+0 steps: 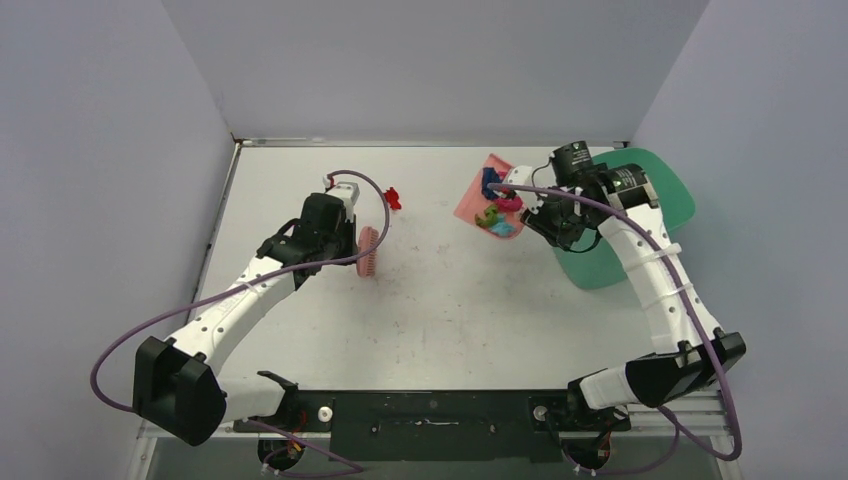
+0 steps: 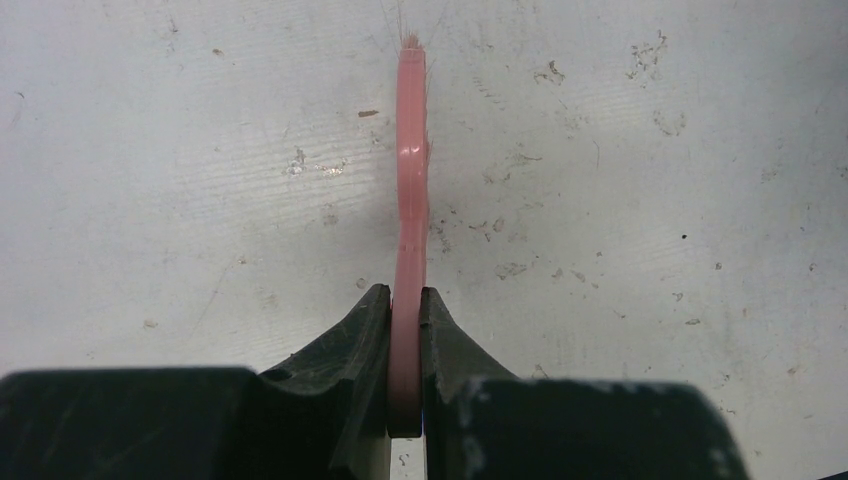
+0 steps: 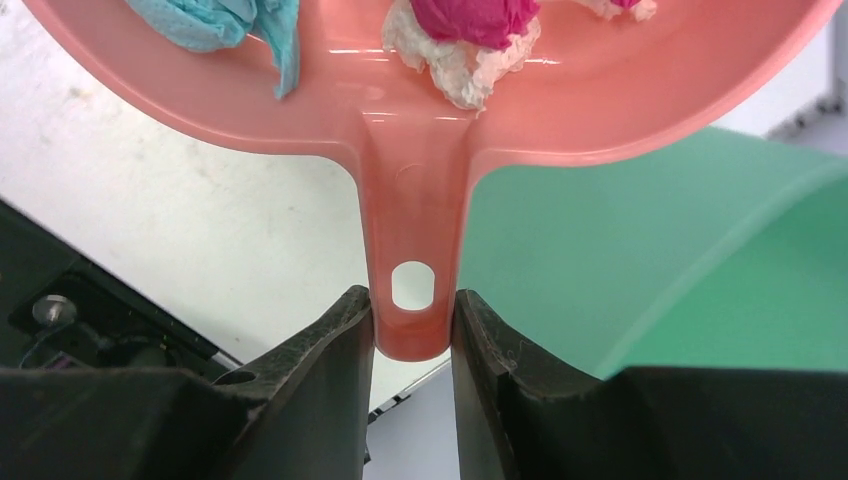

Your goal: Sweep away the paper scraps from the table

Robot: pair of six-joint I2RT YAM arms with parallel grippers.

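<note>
Sweeping looks nearly done: left gripper (image 2: 405, 296) clamps brush (image 2: 410, 180), right gripper (image 3: 413, 302) clamps the scrap-laden pan (image 3: 420, 135) by its handle; one red scrap (image 1: 393, 198) on counter (image 1: 450, 320) remains, but the pan likely gets emptied into the green bin next.

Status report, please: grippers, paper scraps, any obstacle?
Left gripper shut on brush. Right gripper shut on dustpan, scraps inside. One red scrap on table. No obstacle seen.
</note>
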